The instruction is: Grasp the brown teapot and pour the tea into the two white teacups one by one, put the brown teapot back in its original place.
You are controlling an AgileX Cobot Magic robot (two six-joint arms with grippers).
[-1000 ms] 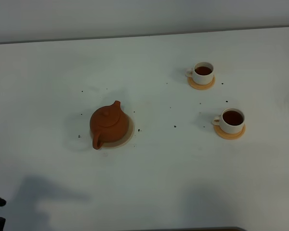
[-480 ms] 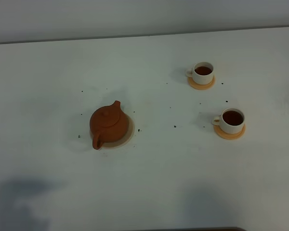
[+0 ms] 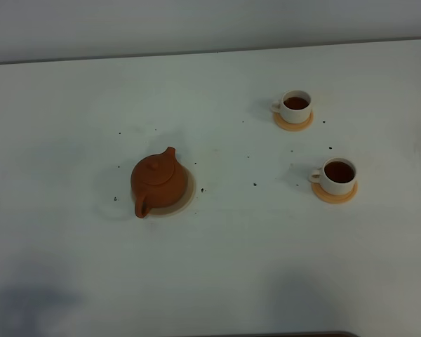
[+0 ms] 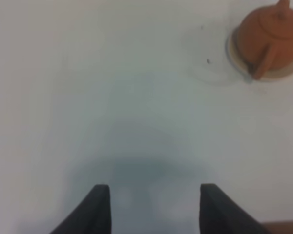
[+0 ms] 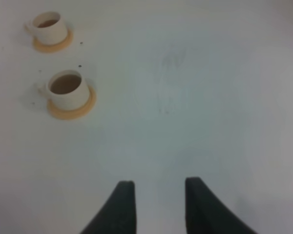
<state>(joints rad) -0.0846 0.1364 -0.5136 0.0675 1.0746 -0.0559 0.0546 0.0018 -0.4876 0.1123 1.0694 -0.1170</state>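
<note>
Task looks essentially finished. The brown teapot [image 3: 158, 184] sits upright on its pale coaster [image 3: 187, 199], left of table centre, spout aimed toward the far side, loop handle toward the near edge. It rides a bit off-centre on the disc, so the coaster shows only on the side facing the cups.

Both white teacups hold dark reddish-brown tea. Far cup [image 3: 295, 104] on its orange-tan saucer [image 3: 293, 125], near cup [image 3: 338, 175] on its saucer [image 3: 335, 196]; both on the right side, well apart from the teapot and apart from each other. Fill level reads fairly high in both, no obvious spill on the saucers. Whether any tea remains inside the teapot cannot be told, lid is on.

Small dark specks scattered on the white table [image 3: 217, 281] between pot and cups; probably tea drips or leaf bits, too small to be sure.

Neither arm shows in the high view. Left gripper [image 4: 151, 207] hangs over bare table, fingers spread wide, holding nothing, teapot far off from it. Right gripper [image 5: 158, 204] likewise over bare table, fingers parted with a clear gap, nothing between them, cups well away.

Nothing left to do as far as visible: pours done, pot back.
</note>
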